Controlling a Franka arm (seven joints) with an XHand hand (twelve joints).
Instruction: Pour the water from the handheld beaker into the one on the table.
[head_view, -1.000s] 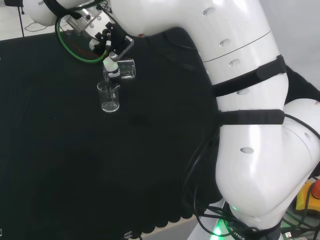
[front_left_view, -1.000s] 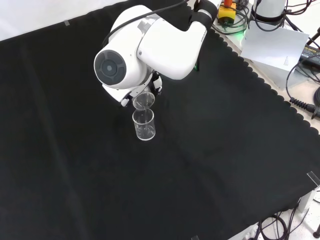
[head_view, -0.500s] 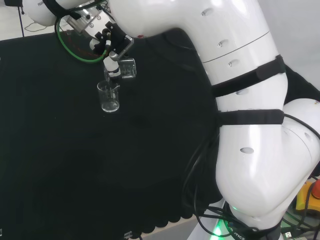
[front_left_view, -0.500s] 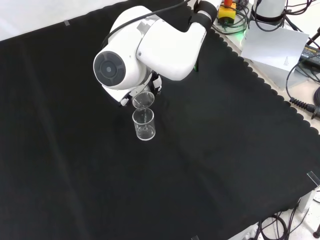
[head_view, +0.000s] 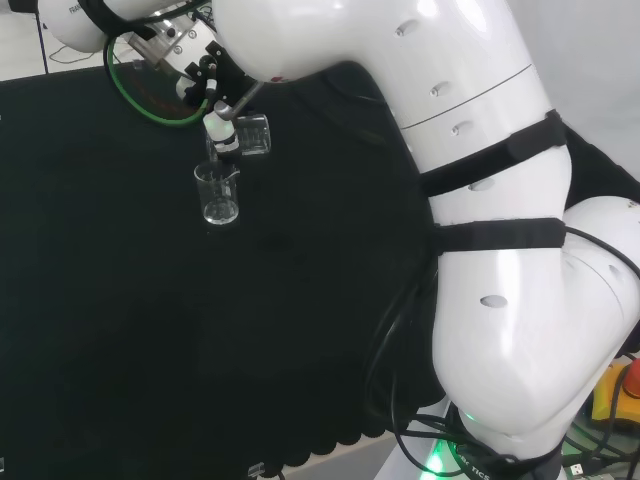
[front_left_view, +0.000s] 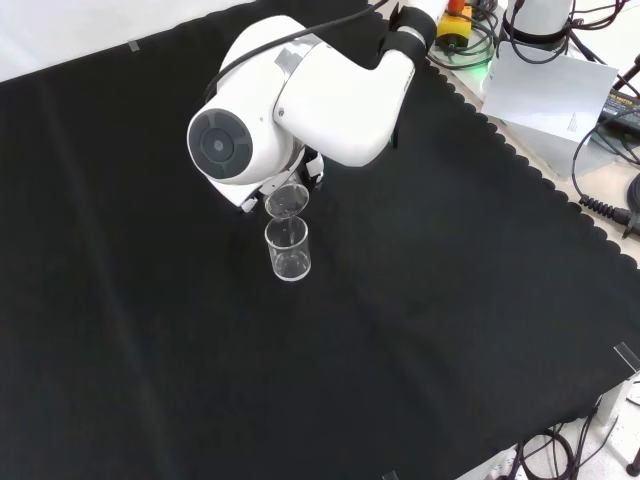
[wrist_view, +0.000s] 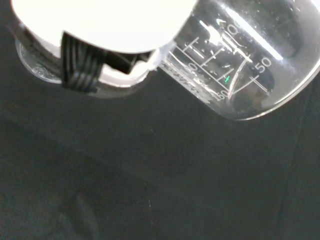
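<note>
Head view, left to right. Item one: small clear glass beaker (head_view: 218, 193), upright on the black cloth (head_view: 150, 330), standing just below the hand and slightly to its left. Item two: black and white hand (head_view: 214, 85), fingers curled round item three. Item three: clear glass graduated beaker (head_view: 253, 136), tipped on its side, mouth over item one. Front view: held beaker (front_left_view: 288, 201) directly above standing beaker (front_left_view: 288, 250), under the white arm link (front_left_view: 300, 95).
</note>
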